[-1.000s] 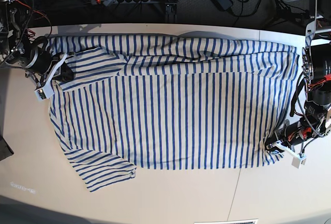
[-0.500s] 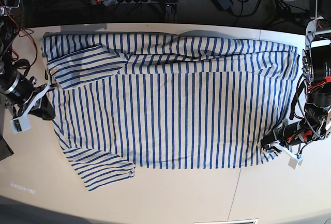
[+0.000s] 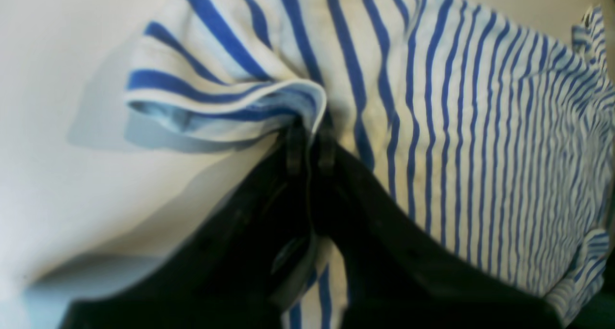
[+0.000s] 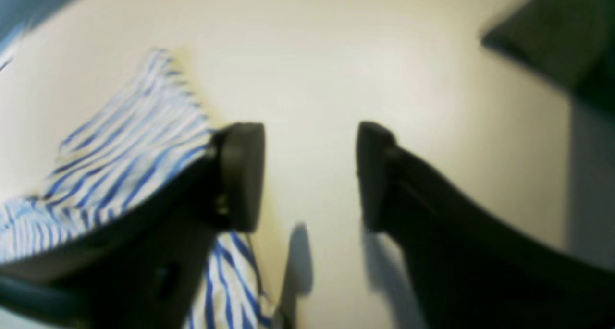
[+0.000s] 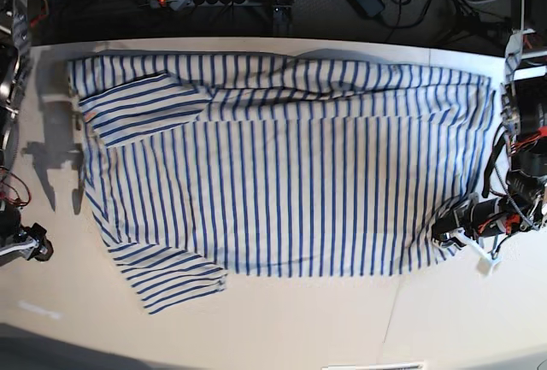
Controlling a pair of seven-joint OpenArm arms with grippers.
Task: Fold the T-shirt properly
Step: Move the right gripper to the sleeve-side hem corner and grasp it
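T-shirt point(image 5: 282, 165) lay spread flat on the white table point(image 5: 282, 319) in the base view, stripes running across its width, top edge folded over along the far side. 1 sleeve point(image 5: 141, 105) was folded onto the body at upper left; the other sleeve point(image 5: 175, 284) stuck out at lower left. Left gripper point(image 5: 446, 231) sat at the shirt's lower right corner, touching the hem. Right gripper point(image 5: 34, 246) was at the table's left edge, apart from the cloth.

Left wrist view: left gripper point(image 3: 310, 144) had its 2 dark fingers point(image 3: 294, 149) pressed together on a fold of the T-shirt point(image 3: 456, 117), the hem corner puckered and lifted just off the table point(image 3: 72, 189), casting a shadow.

Right wrist view, blurred: right gripper point(image 4: 310, 175) was spread wide, its pads point(image 4: 240, 175) well apart with only bare table point(image 4: 336, 55) between them. A striped part of the T-shirt point(image 4: 120, 151) lay beside the left-hand finger, partly hidden behind it.
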